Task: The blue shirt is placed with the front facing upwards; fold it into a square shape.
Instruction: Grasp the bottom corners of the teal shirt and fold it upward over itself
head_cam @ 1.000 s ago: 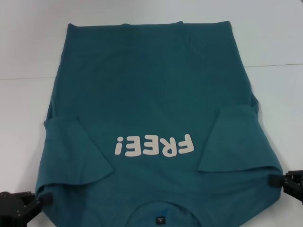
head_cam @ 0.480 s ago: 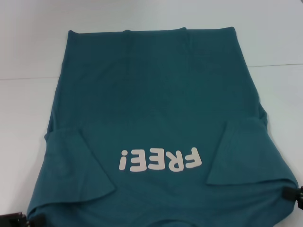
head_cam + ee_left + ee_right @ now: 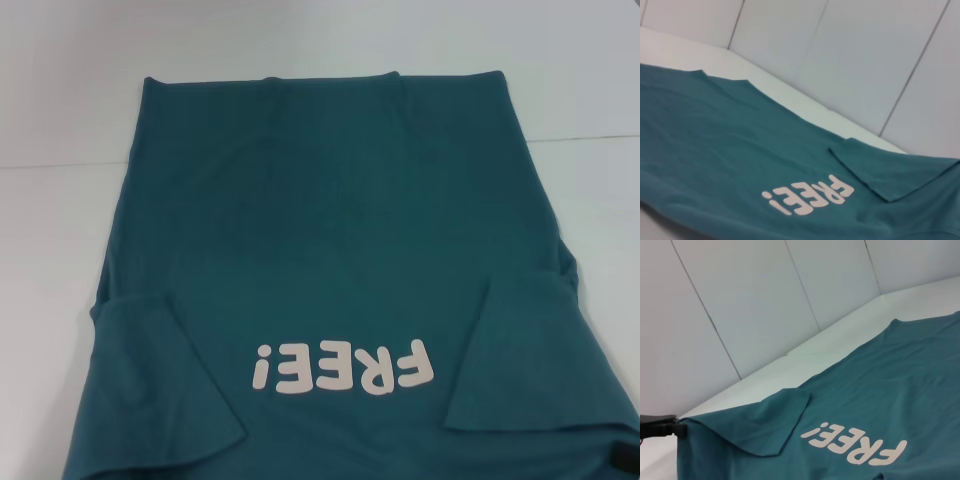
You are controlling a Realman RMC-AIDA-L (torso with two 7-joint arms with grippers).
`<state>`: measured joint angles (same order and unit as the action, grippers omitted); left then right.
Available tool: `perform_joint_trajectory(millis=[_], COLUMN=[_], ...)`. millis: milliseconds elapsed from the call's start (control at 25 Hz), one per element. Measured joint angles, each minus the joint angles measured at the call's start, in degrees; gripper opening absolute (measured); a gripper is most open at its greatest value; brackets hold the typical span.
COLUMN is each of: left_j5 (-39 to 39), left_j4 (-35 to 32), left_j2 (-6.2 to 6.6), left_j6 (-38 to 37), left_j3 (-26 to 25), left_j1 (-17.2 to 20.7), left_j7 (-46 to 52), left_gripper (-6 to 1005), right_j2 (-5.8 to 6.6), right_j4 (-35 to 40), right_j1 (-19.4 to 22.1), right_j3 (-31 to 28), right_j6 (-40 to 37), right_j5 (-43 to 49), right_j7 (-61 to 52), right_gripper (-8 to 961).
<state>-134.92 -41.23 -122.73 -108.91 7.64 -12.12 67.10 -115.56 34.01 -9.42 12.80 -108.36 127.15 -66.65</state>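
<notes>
head view: blue shirt spread front-up across the white counter, hem at the far end, chest end at the near edge and cut off by the frame. off-white "free!" print low on the cloth, reading upside down from here. left sleeve folded inward onto the body, right sleeve folded inward the same way, print lying between the two flaps and touching neither. cloth mostly flat, with soft ripples along the hem.

right pincer only a dark sliver at the near right corner, right against the shirt's edge; apart or together, cannot tell.

right wrist view: looks across the shirt toward its left side, where the left pincer shows dark (out of sight in the head view) with its tip touching the shirt's shoulder corner, just beside the folded left sleeve; clamped or not, cannot tell. pale tiled wall behind the counter.

left wrist view: same shirt seen from the other side, right sleeve flap lying over the body just beside the print, white counter strip and the wall beyond.
</notes>
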Motion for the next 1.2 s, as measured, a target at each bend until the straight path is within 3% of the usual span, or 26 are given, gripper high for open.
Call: perform_joint_trajectory(millis=[480,800,1200], left_j5=[-0.7,0.5,1.3], left_j4=[-0.7,2.2,10.1], left_j2=[-0.17,0.43,0.47], left_j6=[-2.6,-0.8,12.6], left_j3=[-0.2,-3.4,-3.7], left_j1=[0.9,-3.4,-9.8], left_j7=[-1.2,-0.1,0.1], left_gripper=[49,49,49], right_j2=[-0.20,-0.91,-3.08], right_j4=[0.0,-0.1,-0.8], right_j1=[3.4,0.0,-4.9], right_j3=[-1.7,-5.3,-8.3], right_j6=[-2.8,0.9,7.9], right_j5=[-0.2,-0.2,-0.5], right_j7=[4.0,3.1,2.3], right_gripper=[107,110,112])
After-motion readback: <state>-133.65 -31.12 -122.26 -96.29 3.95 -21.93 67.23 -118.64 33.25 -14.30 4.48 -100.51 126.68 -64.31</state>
